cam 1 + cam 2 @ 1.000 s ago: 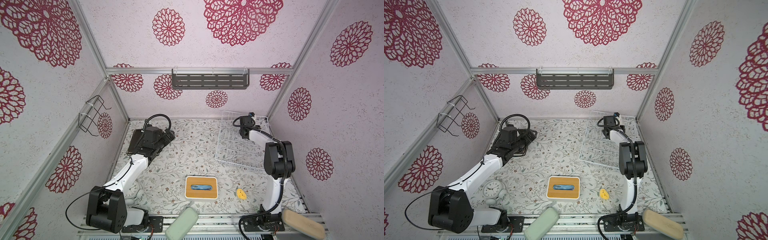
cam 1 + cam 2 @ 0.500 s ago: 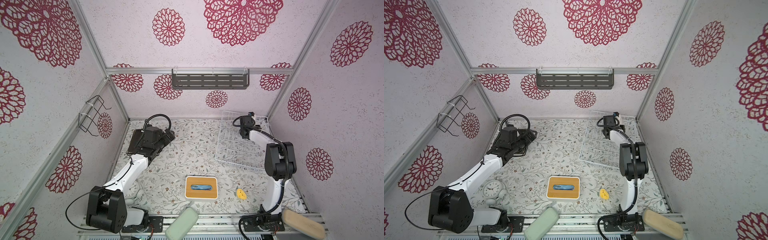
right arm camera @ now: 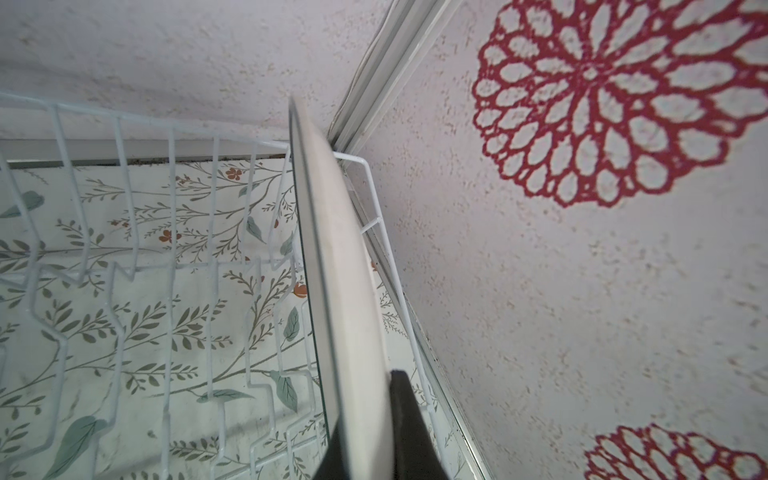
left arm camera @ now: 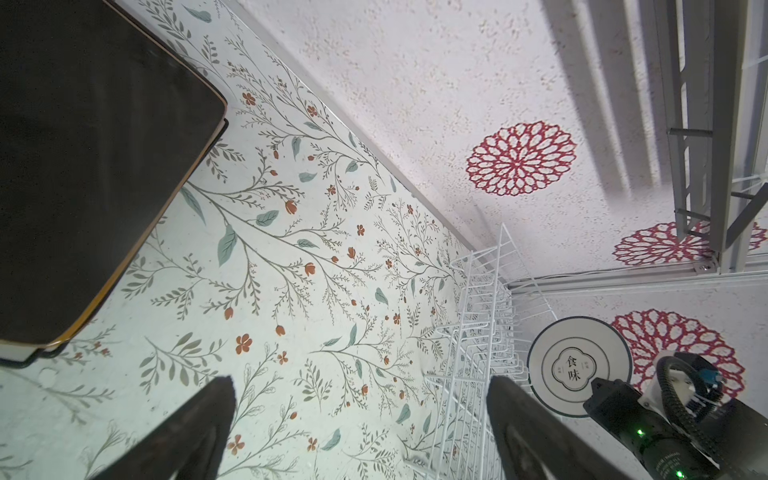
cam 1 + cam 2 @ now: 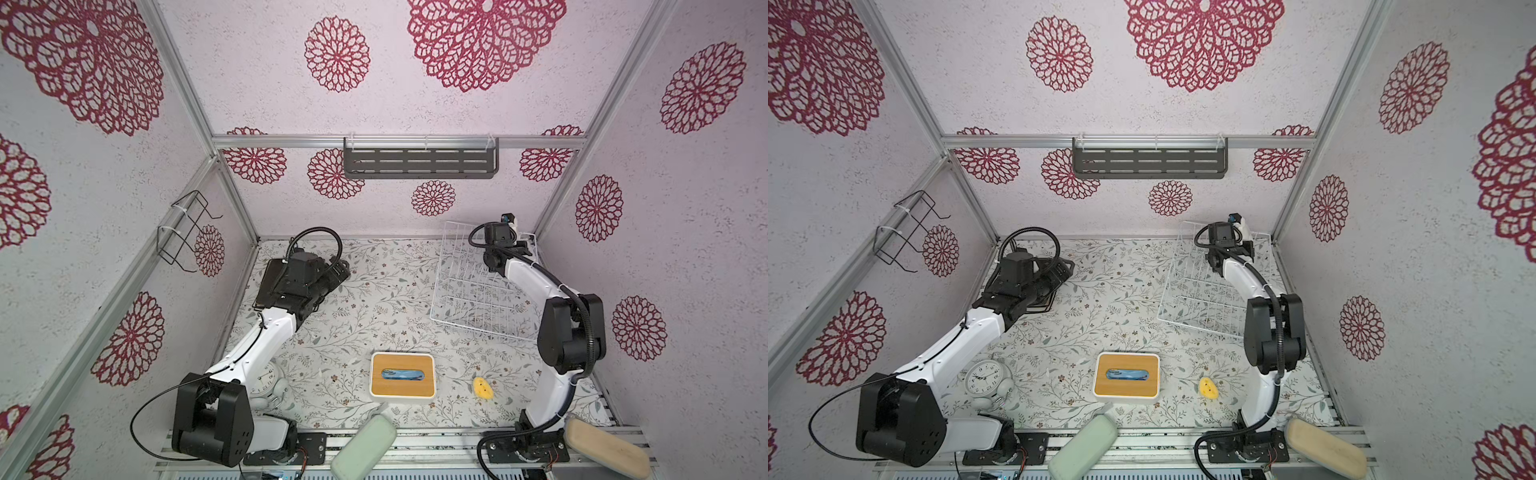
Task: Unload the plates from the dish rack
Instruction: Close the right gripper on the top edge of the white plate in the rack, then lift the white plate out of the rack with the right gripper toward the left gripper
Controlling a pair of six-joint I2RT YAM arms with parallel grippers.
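While right hand (image 3: 365, 440) clamps the round plate (image 3: 332, 249) edge-on, left hand (image 4: 359, 386) spread empty, dark plate (image 4: 83, 166) cropped.

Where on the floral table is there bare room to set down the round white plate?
The widest bare patch is mid-table, between the dark square plate and the white wire dish rack, behind the white box with a bamboo top. It is crowded along the near edge: that box, a small yellow object and a white alarm clock.
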